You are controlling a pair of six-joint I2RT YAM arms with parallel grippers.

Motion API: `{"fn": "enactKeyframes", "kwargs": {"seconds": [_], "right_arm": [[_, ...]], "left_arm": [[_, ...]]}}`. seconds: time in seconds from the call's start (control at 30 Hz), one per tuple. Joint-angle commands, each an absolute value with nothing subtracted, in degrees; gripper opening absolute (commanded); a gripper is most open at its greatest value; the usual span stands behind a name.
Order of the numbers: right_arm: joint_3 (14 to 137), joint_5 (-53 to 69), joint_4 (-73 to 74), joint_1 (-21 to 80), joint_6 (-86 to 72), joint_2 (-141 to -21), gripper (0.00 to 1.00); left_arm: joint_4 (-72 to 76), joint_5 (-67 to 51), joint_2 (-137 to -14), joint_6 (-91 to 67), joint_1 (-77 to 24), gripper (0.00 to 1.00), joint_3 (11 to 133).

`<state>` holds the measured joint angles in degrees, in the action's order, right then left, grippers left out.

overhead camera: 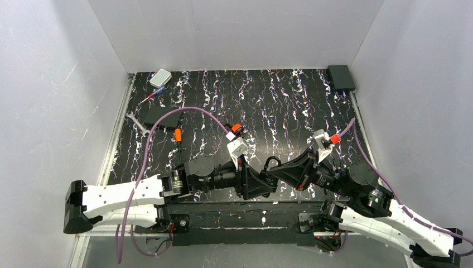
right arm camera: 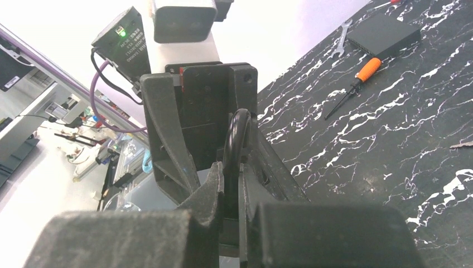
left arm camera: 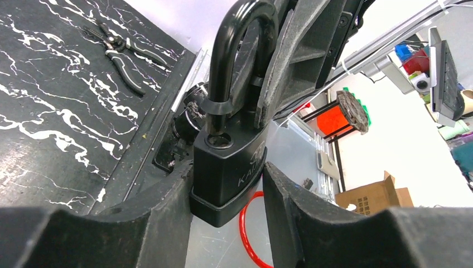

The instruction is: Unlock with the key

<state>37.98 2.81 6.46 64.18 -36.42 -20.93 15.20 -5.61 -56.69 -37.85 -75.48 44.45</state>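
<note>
Your left gripper (left arm camera: 227,190) clamps the probably heavy, slick padlock (left arm camera: 223,159) by its body; your right gripper (right arm camera: 233,167) pinches its stiff shackle (right arm camera: 239,131); no key shows.

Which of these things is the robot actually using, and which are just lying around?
In use: padlock, held by left gripper and right gripper; key not visible.
Lying about: pliers, wrench, orange-handled screwdriver, white box.

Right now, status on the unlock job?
Left gripper shut on padlock body. Right gripper shut on its shackle. Key not visible in any view; keyway hidden.
</note>
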Motion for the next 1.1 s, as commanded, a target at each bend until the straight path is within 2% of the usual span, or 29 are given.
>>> {"fn": "enactKeyframes", "kwargs": {"seconds": [0.0, 0.07, 0.1, 0.17, 0.2, 0.37, 0.43, 0.53, 0.8, 0.97, 1.07], "right_arm": [[40.6, 3.5, -2.1, 64.5, -37.6, -20.2, 0.01], [40.6, 3.1, -1.5, 64.5, -37.3, -19.7, 0.01], [40.5, 2.7, -1.4, 64.5, -37.3, -19.5, 0.01], [40.7, 1.8, -0.6, 64.5, -37.1, -19.3, 0.01], [40.8, 1.3, -0.2, 64.5, -37.0, -19.2, 0.05], [42.2, -2.0, 5.4, 64.5, -35.7, -19.1, 0.58], [43.4, -3.2, 7.6, 64.5, -34.6, -18.9, 0.69], [46.0, -5.9, 11.9, 64.5, -32.6, -18.3, 0.79], [47.7, -11.2, 17.9, 64.5, -30.3, -19.0, 0.83], [49.7, -11.1, 21.9, 64.5, -29.0, -23.0, 0.76], [51.6, -8.5, 24.6, 64.5, -28.2, -26.6, 0.63]], "left_arm": [[19.2, -6.1, -56.7, -37.7, -75.3, 0.21, 46.5], [19.2, -5.3, -56.0, -37.9, -75.3, 0.05, 45.9], [19.2, -4.6, -55.5, -38.0, -75.3, 0.00, 45.6], [19.2, -2.7, -54.7, -38.5, -75.3, 0.00, 44.8], [19.2, -2.0, -54.4, -38.6, -75.3, 0.00, 44.4], [19.0, -0.8, -54.1, -38.6, -75.2, 0.00, 43.7], [18.8, -0.8, -53.9, -38.6, -75.2, 0.00, 43.4], [18.5, -0.8, -53.7, -38.5, -75.1, 0.00, 42.8], [18.1, 1.5, -54.5, -39.1, -75.0, 0.00, 41.9], [16.5, 1.5, -55.1, -38.6, -75.0, 0.00, 42.2], [15.2, 2.4, -55.0, -38.4, -74.8, 0.00, 42.3]]}}
